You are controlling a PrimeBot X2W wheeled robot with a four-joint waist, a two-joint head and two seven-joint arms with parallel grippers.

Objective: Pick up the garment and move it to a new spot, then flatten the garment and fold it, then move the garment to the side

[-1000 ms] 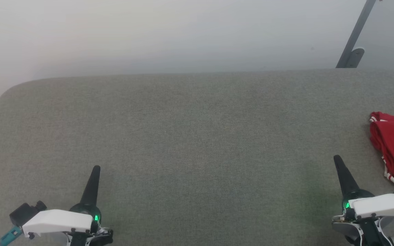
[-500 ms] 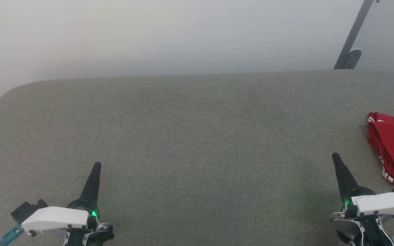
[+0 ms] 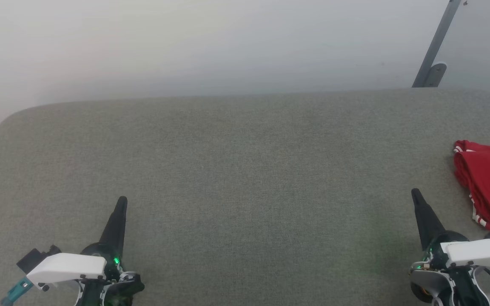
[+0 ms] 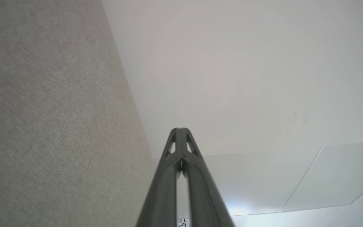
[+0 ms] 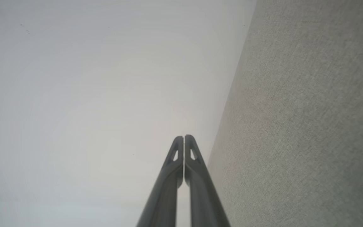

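Note:
The garment [image 3: 489,182], red with white stripe trim, lies folded into a compact bundle at the far right edge of the head view, on the grey fabric surface [image 3: 245,170]. My right gripper [image 3: 416,194] is shut and empty, its tip a short way left of and below the garment, not touching it. My left gripper [image 3: 121,202] is shut and empty at the lower left, far from the garment. In the wrist views each pair of fingers is pressed together, left [image 4: 180,130] and right [image 5: 184,137], with nothing between them.
The grey surface has a rounded far-left corner [image 3: 11,117] and a far edge against a pale wall. A grey metal bar with a foot [image 3: 434,51] leans at the back right. The wrist views look along the surface toward the wall.
The whole head view has shifted slightly, so the camera moved. Both grippers stay shut and have tilted up slightly; the garment has not been touched.

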